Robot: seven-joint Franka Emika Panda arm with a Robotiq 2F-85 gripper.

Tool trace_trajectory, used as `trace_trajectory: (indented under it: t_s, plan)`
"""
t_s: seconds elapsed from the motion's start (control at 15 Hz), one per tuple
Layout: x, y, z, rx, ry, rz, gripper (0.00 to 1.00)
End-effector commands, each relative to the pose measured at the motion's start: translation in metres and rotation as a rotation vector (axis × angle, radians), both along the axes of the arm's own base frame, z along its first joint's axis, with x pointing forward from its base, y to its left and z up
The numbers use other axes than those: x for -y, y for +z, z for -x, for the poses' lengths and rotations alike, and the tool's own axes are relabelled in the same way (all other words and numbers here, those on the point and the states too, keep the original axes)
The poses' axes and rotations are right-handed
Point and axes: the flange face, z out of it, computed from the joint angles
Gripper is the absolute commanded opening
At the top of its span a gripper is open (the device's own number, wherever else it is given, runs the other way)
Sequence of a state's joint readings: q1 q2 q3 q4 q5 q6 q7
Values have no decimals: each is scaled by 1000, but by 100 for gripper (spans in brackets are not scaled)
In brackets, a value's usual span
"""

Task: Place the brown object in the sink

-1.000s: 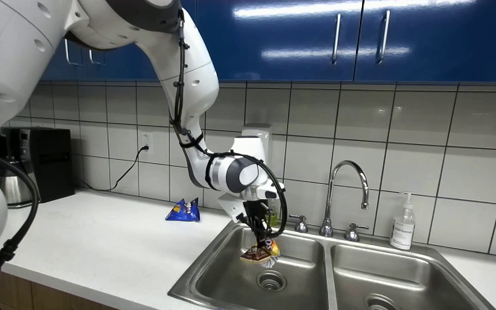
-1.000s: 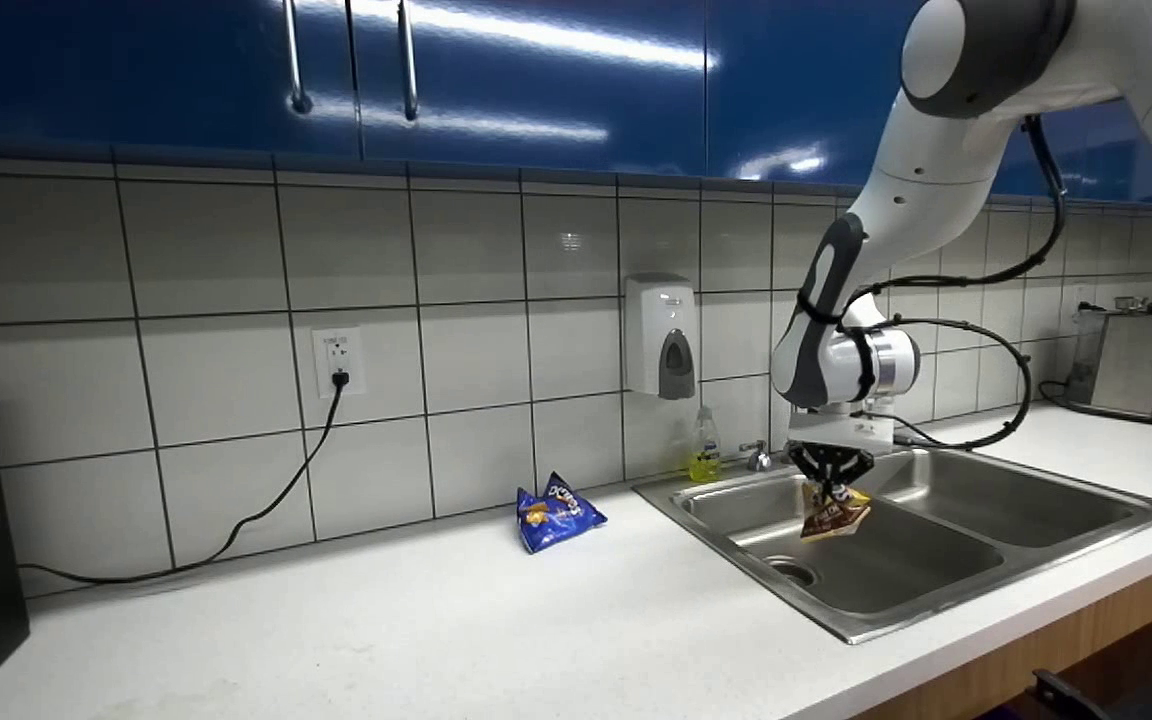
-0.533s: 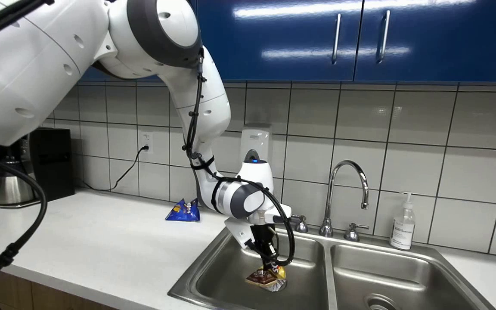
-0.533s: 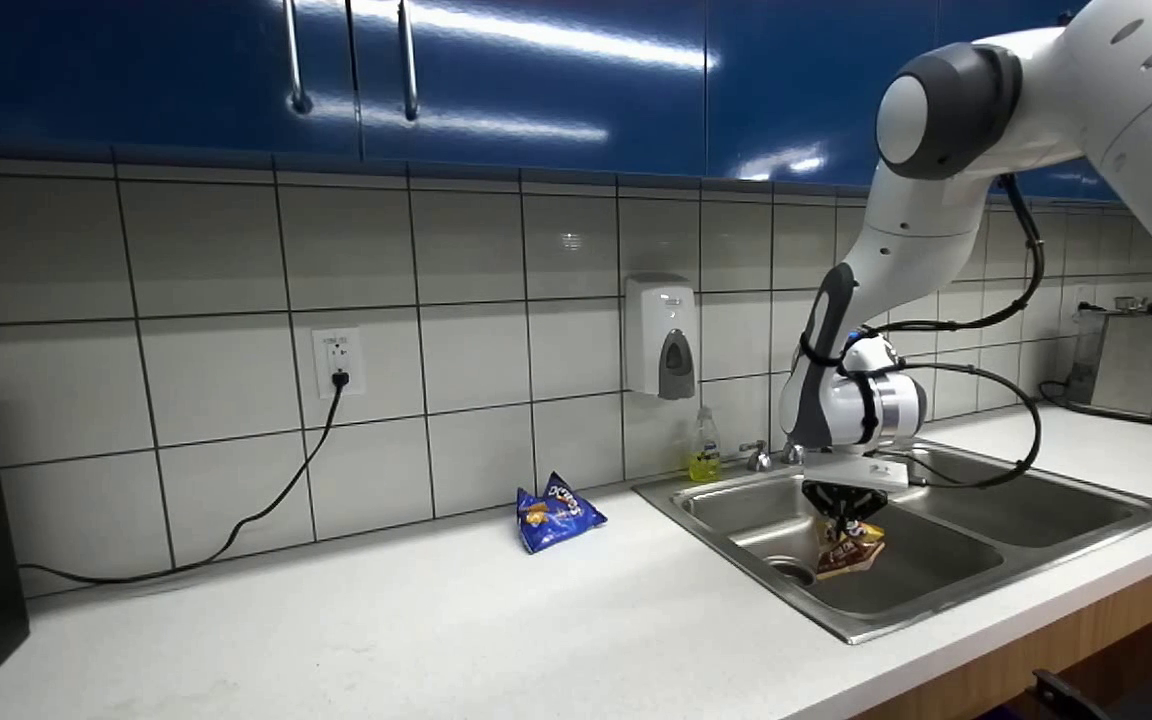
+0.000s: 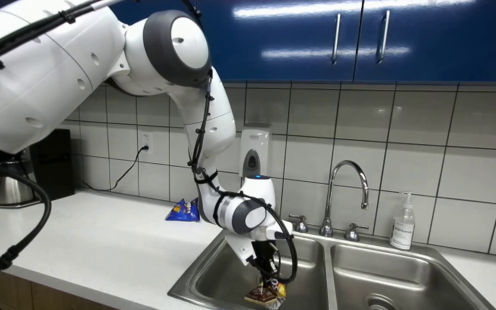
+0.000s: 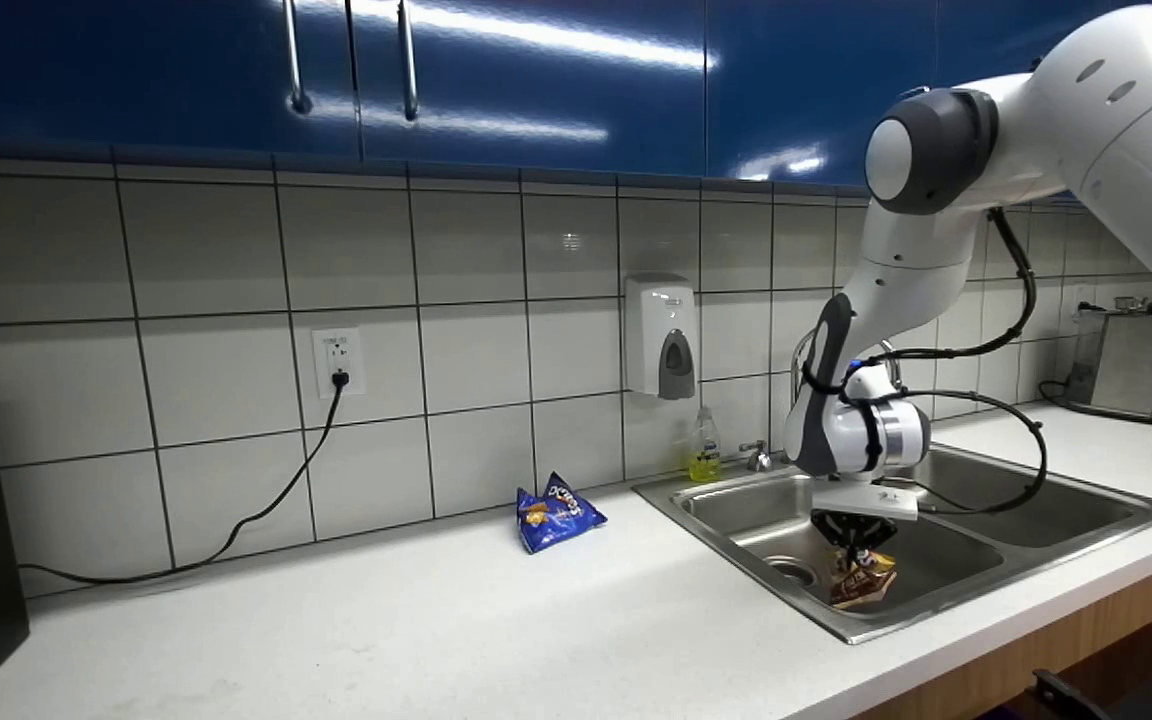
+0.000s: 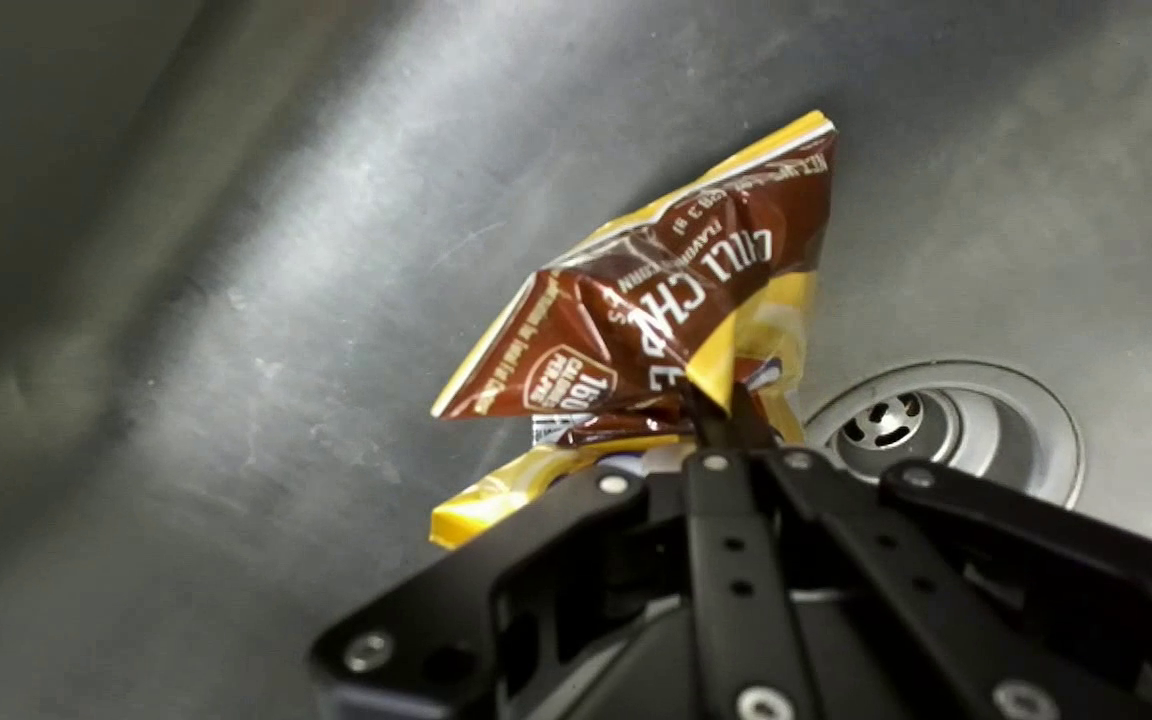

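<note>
The brown object is a crinkled brown and yellow snack bag [image 5: 260, 296], also seen in an exterior view [image 6: 862, 586] and in the wrist view [image 7: 706, 240]. My gripper [image 5: 267, 282] is shut on it, pinching its middle; the fingers also show in an exterior view [image 6: 851, 560] and in the wrist view [image 7: 731, 415]. The bag hangs low inside one basin of the stainless-steel sink [image 5: 330, 277], whose rim also shows in an exterior view [image 6: 921, 612]. The basin's drain [image 7: 966, 420] lies beside the bag. I cannot tell whether the bag touches the basin floor.
A blue snack bag [image 5: 182, 212] lies on the white counter [image 6: 386, 620]. A chrome gooseneck faucet [image 5: 330, 193] and handles stand behind the sink. A pump bottle [image 5: 403, 228] and a yellow soap bottle [image 6: 704, 455] stand at its back edge. A wall dispenser [image 6: 660, 335] hangs above.
My gripper has moved down into the basin with the brown bag held in it, and slightly toward the front of the sink. The blue bag has not moved.
</note>
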State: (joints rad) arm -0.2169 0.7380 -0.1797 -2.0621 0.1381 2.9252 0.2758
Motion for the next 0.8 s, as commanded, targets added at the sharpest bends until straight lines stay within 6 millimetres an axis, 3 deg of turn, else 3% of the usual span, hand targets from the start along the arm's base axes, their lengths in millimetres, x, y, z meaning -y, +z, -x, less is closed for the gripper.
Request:
trace_trajectory:
  t_s: [0.0,0.13,0.4,0.73]
  plan:
    - [6,-7,-3,7,13,-11,27]
    - [6,-9,-2,4,19,-7,31]
    - [5,-5,-5,18,32,4,61]
    - [-5,18,-14,62,134,-24,99]
